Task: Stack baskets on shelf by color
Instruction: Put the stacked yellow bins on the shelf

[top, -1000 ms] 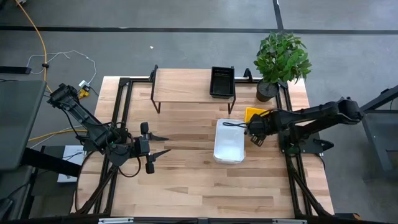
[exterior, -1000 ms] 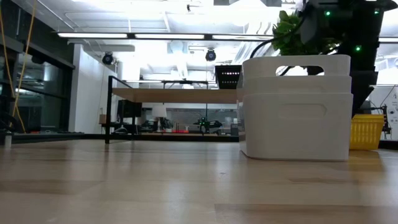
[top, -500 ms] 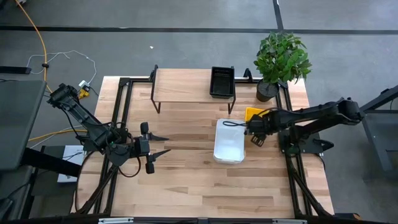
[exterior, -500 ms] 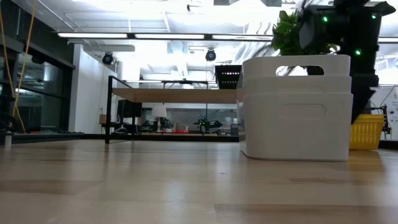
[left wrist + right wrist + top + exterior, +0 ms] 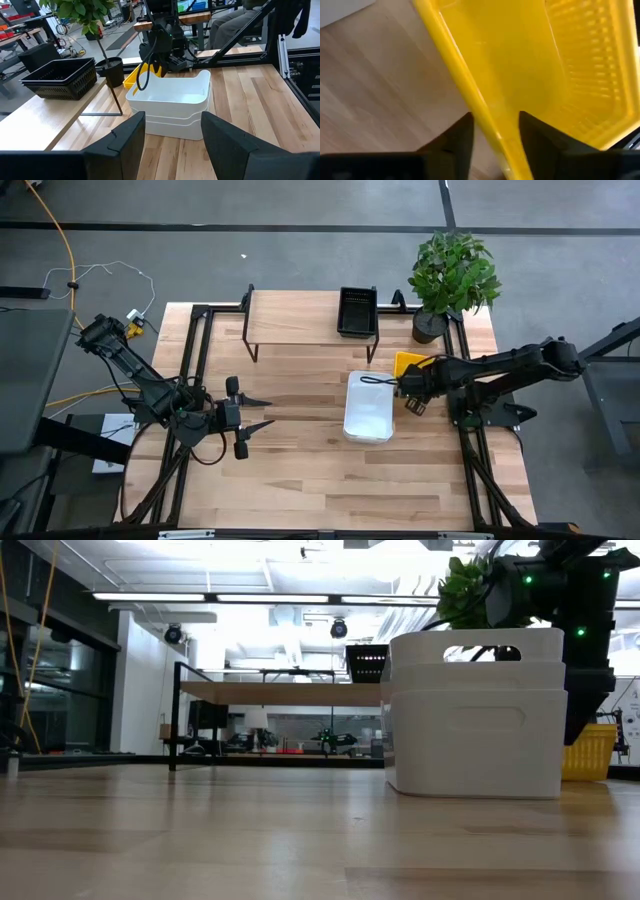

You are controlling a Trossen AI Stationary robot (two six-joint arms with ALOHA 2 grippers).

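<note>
Three white baskets (image 5: 368, 408) stand nested on the table, right of centre. Just right of them stands a yellow basket (image 5: 408, 363). A black basket (image 5: 357, 310) rests on the right end of the shelf (image 5: 295, 318). My right gripper (image 5: 407, 387) hangs over the yellow basket's rim (image 5: 485, 112), open and pointing down, with one finger on each side of that rim. I cannot see that it touches. My left gripper (image 5: 268, 412) is open and waits over the table's left half, pointing at the white baskets (image 5: 172, 102).
A potted plant (image 5: 450, 275) stands at the far right corner, behind the yellow basket. The shelf top left of the black basket is bare wood. Black frame rails run along both table sides. The near half of the table (image 5: 330, 480) holds nothing.
My right gripper has come down behind the white baskets toward the yellow basket, as the low view shows. The baskets have stayed where they were.
</note>
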